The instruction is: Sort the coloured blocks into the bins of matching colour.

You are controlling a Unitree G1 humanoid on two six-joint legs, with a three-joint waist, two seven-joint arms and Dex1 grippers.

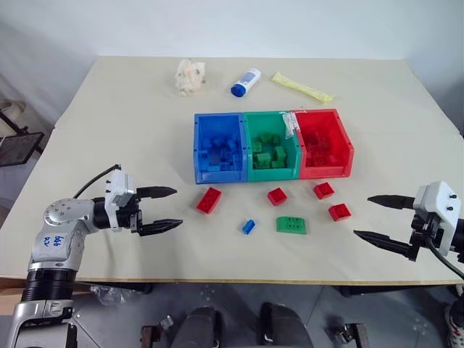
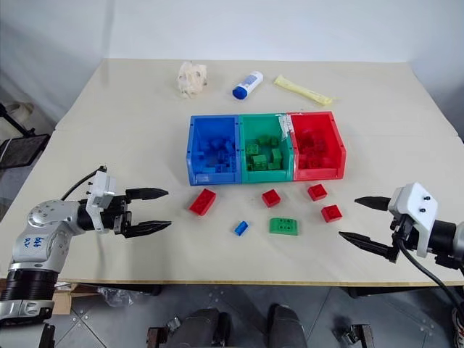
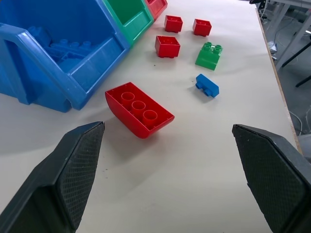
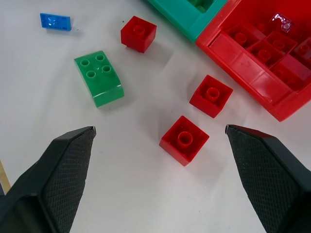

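Beige bench [image 1: 109, 130] carries three joined open-top plastic bins: blue bin [image 1: 218, 148], green bin [image 1: 271, 145], red bin [image 1: 324, 143], each already containing matching bricks. Six studded plastic bricks remain loose in front of the bins: a long red brick [image 1: 209, 199], three small square red bricks [image 1: 277, 196] [image 1: 323, 190] [image 1: 339, 212], a tiny blue brick [image 1: 248, 227] and a flat green brick [image 1: 291, 225]. Left claw [image 1: 161, 209] and right claw [image 1: 378, 218] hover spread and empty at either side. Sorting appears well advanced but unfinished.
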